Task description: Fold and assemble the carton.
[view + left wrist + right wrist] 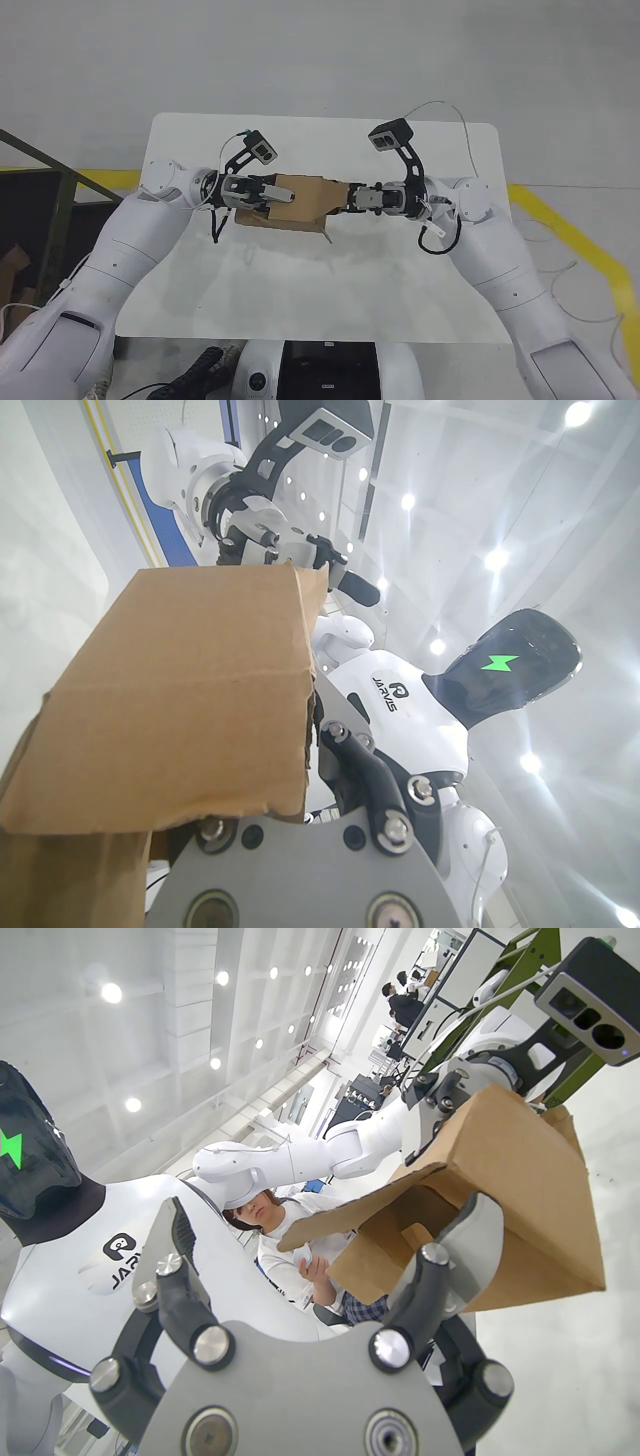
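A brown cardboard carton point(300, 200) hangs above the white table point(320, 290), held by my left gripper alone. My left gripper point(258, 192) is shut on the carton's left end; in the left wrist view the carton point(190, 700) covers one finger, and the other finger point(350, 750) lies along its torn edge. My right gripper point(325, 1208) is open at the carton's open right end. One of its fingers point(470, 1228) rests inside the opening against a wall, the other point(170, 1238) stands free. A loose flap point(350, 1213) sticks out of that end.
The table reaches well beyond the carton on all sides. A dark metal frame point(40, 190) with cardboard scraps stands off the table's left edge. Yellow floor tape point(560, 215) runs beside the table on the right.
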